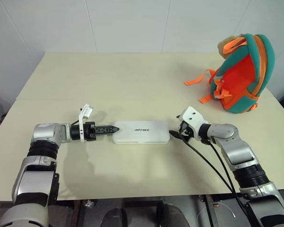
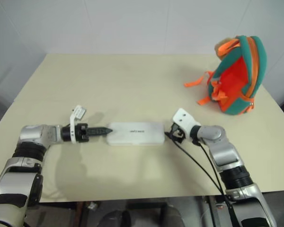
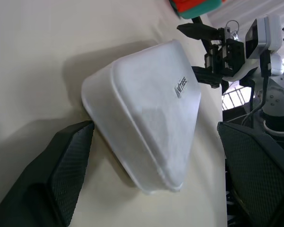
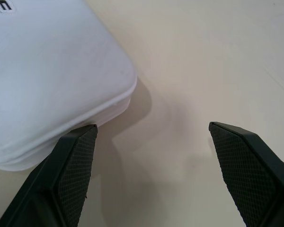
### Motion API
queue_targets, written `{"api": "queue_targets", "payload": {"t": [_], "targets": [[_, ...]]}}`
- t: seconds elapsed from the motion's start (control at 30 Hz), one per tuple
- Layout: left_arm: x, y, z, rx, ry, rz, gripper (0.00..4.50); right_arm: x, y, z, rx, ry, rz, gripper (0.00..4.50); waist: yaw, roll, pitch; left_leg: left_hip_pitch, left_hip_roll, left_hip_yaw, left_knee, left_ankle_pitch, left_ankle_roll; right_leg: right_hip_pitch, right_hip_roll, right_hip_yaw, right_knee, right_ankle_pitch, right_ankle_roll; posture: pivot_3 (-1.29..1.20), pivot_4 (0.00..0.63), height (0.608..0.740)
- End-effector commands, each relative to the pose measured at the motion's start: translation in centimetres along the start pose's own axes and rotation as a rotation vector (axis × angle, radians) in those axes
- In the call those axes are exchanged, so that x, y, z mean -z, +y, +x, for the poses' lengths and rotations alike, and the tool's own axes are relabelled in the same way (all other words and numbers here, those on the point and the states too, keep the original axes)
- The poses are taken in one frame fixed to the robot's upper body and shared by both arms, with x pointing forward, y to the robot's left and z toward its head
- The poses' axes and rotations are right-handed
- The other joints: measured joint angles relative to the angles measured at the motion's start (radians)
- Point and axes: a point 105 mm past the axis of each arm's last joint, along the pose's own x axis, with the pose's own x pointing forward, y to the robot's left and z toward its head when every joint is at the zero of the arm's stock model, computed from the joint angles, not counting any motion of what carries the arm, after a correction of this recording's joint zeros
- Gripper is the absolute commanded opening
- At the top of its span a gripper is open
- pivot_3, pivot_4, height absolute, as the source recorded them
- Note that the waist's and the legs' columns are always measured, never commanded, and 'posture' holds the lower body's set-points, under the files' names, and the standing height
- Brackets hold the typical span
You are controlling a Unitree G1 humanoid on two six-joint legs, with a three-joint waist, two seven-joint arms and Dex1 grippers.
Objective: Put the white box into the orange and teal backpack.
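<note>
Black ribbed fingers (image 3: 68, 170) of the left gripper (image 1: 105, 129) stand wide apart, one pad beside a rounded corner of the white box (image 1: 141, 132) and the other well off to the side, so nothing is clamped between the jaws. Across from it, the right gripper (image 1: 176, 131) also has its jaws spread, and one textured finger (image 4: 75, 161) sits just under the box's near corner without a clear grip on it. That box is a flat, smooth plastic case with rounded corners, a seam round its edge and small dark lettering on the lid; it lies flat on the pale cream surface (image 1: 109, 80) directly between the two sets of jaws, its long axis running from one gripper to the other, one short end toward each. Beyond the right jaws, well apart from them, the orange and teal backpack (image 1: 241, 75) stands upright: soft fabric, rounded shape, a bright orange front panel, orange straps trailing onto the surface, and a beige plush piece at its top.
</note>
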Motion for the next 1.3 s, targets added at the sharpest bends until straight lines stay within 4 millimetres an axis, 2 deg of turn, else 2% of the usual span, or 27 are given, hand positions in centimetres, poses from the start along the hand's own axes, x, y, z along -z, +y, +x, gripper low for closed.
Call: {"api": "queue_targets", "payload": {"t": [0.03, 0.33, 0.6, 0.77, 1.3], "targets": [[-0.8, -0.8, 0.7, 0.04, -0.008, 0.021, 4.43, -1.1, 0.0, -0.2, 0.0, -0.039, -0.032, 4.5, 0.0, 0.0, 0.0, 0.0, 0.0, 0.0, 0.0, 0.0, 0.0, 0.0, 0.0, 0.0, 0.0, 0.0, 0.0, 0.0, 0.15, 0.74], [-0.6, -1.0, 2.0, 0.074, 0.007, -0.019, 4.43, -1.1, 0.1, -0.2, 0.007, -0.039, -0.028, 4.5, 0.001, 0.0, 0.0, 0.0, 0.0, 0.0, 0.0, 0.0, 0.0, 0.0, 0.0, 0.0, 0.0, 0.0, 0.0, 0.0, 0.15, 0.74], [-1.8, -1.2, 2.6, 0.085, -0.058, -0.055, 4.43, -1.0, 0.1, -0.3, 0.013, -0.039, -0.023, 4.5, 0.0, 0.0, 0.0, 0.0, 0.0, 0.0, 0.0, 0.0, 0.0, 0.0, 0.0, 0.0, 0.0, 0.0, 0.0, 0.0, 0.15, 0.74], [-2.3, -1.3, 2.5, 0.096, -0.092, -0.078, 4.43, -0.9, 0.0, -0.5, 0.018, -0.038, -0.019, 4.5, 0.0, 0.0, 0.0, 0.0, 0.0, 0.0, 0.0, 0.0, 0.0, 0.0, 0.0, 0.0, 0.0, 0.0, 0.0, 0.0, 0.15, 0.74], [-2.3, -1.1, 1.5, 0.064, 0.008, -0.069, 4.43, -0.7, 0.1, -0.7, 0.018, -0.034, -0.017, 4.5, -0.001, 0.0, 0.0, 0.0, 0.0, 0.0, 0.0, 0.0, 0.0, 0.0, 0.0, 0.0, -0.001, 0.0, 0.0, 0.0, 0.15, 0.74]]}}
